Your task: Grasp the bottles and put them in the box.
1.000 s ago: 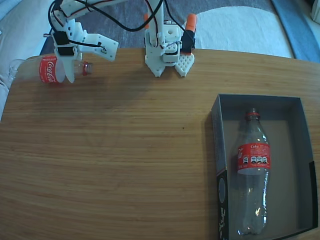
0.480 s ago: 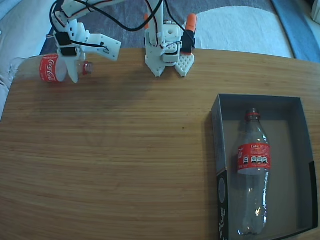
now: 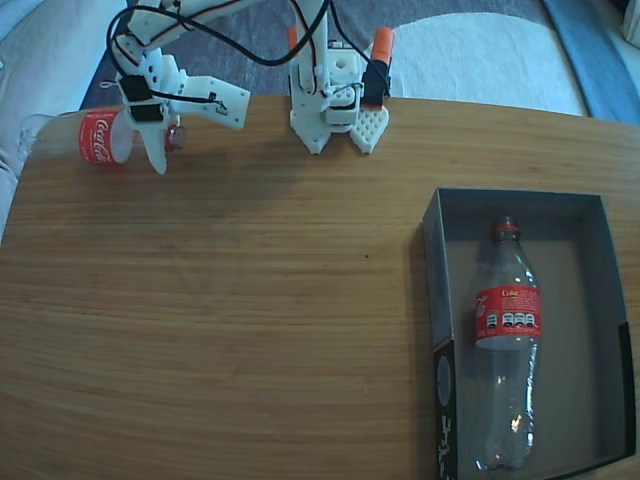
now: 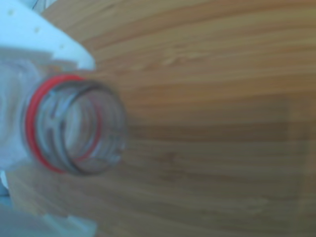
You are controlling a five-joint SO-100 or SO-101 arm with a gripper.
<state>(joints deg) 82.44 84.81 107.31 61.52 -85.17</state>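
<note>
Judging by how things lie, the job is about half done: one clear plastic Coca-Cola bottle with a red wrap label (image 3: 506, 345) already lies lengthwise inside the shallow grey cardboard box (image 3: 432, 258), far off to the right and nearer the camera in the fixed view, while the second clear, red-labelled bottle (image 3: 98, 137) is clamped at its neck in the white plastic claw (image 3: 152, 135) at the far left corner of the wooden table (image 3: 250, 320). The claw is closed on that bottle just behind the red neck ring; in the wrist view the open, capless mouth (image 4: 79, 131) sticks out past the white fingers (image 4: 54, 47), its ribbed threads and red ring showing, with the wood grain blurred beyond it. What remains, as I read it, is carrying this bottle across to the box and laying it beside the first. Both bottles are thin, glossy and see-through, so likely light and a bit slippery; the box looks matte and stiff, with a black side panel.
</note>
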